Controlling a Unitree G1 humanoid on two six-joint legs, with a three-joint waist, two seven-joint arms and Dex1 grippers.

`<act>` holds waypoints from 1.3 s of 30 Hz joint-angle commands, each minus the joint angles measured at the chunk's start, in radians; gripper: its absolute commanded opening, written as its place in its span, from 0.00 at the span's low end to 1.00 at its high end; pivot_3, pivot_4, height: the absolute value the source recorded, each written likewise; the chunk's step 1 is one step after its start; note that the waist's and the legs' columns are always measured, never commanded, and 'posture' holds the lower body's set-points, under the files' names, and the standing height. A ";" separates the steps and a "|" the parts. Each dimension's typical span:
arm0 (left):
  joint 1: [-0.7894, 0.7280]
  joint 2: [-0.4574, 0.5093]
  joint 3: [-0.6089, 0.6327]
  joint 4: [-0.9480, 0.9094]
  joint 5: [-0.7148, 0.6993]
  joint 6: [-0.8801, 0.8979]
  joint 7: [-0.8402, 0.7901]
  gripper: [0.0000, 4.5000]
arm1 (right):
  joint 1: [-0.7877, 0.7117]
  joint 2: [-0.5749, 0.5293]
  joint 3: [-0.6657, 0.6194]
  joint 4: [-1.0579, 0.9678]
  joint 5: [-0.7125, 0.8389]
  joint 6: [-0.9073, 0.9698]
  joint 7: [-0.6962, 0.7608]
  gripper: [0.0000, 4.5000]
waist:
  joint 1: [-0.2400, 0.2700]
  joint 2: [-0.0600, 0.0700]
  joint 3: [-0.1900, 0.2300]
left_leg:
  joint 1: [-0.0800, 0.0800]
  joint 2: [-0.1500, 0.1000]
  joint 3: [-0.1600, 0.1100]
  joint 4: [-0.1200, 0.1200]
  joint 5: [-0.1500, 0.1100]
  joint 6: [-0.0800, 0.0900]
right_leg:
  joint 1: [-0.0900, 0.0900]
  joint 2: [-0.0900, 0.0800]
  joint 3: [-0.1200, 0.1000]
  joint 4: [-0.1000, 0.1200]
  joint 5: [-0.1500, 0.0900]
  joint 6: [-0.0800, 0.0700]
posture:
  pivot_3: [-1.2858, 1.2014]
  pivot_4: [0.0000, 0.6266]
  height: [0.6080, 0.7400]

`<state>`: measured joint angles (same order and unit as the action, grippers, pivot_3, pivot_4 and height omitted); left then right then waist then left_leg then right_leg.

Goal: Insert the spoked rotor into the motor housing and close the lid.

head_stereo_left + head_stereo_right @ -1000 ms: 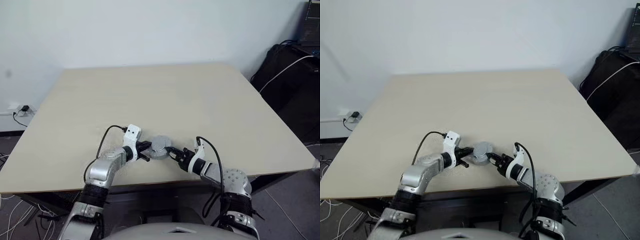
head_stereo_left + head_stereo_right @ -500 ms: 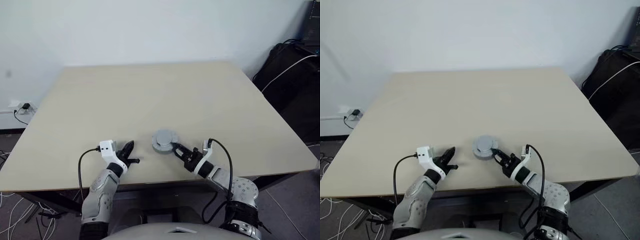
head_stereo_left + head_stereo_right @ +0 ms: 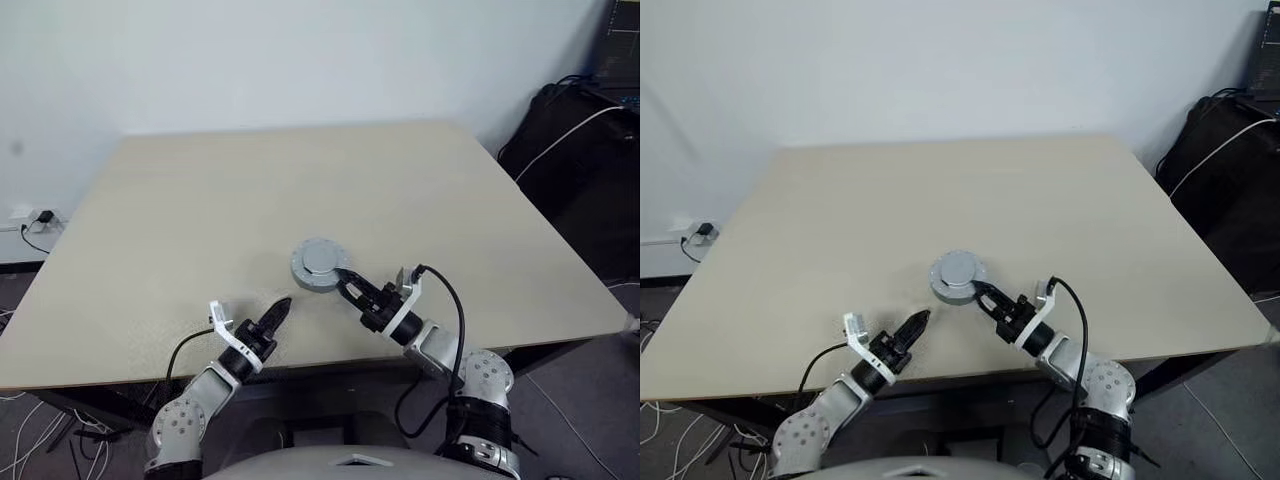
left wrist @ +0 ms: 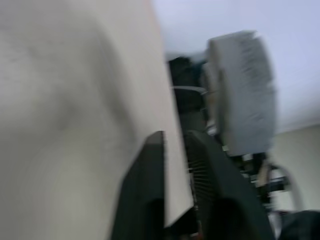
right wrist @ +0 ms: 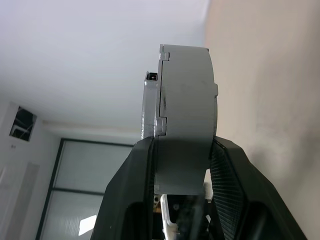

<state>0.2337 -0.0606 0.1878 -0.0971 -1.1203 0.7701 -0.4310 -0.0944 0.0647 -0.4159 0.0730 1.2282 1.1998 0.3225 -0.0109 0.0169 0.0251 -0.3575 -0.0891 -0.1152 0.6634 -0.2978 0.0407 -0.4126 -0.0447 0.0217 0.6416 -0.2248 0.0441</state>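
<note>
- Right now the right gripper [image 3: 343, 281] is clamped on a round grey assembly [image 3: 318, 264], one black finger on each flat side of it, as the right wrist view makes plain (the fingers [image 5: 137, 185] press against both faces).
- That grey piece, presumably the motor housing with the lid on it, is held over the table [image 3: 300, 190], in its near half; whether it touches the top I cannot tell.
- Its pale upper face shows a raised round centre, and a small tab sticks out of its rim in the right wrist view.
- Neither copper windings nor rotor spokes can be made out on it.
- Over at the near edge of the table, the left gripper [image 3: 278, 313] holds nothing; its jaws stand slightly apart in the left wrist view, pointing toward the grey piece but well apart from it.
- A black bag [image 3: 570, 150] with a white cable stands beyond the table's right side.
</note>
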 commanded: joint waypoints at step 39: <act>0.052 -0.066 -0.112 -0.058 -0.215 -0.104 0.038 0.48 | 0.060 -0.025 0.188 -0.069 0.012 0.052 -0.003 0.28 | 0.001 0.000 0.000 | 0.000 0.000 0.000 0.000 0.000 0.000 | 0.000 0.000 0.000 0.000 0.000 -0.001 | 0.52 0.00 1.00</act>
<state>0.2927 -0.0627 0.0927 -0.0961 -1.3178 0.6671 -0.3799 -0.0217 0.0384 -0.2395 0.0596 1.2359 1.2820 0.2961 -0.0099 0.0168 0.0250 -0.3575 -0.0891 -0.1150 0.6635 -0.2976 0.0403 -0.4124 -0.0446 0.0218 0.6413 -0.2249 0.0427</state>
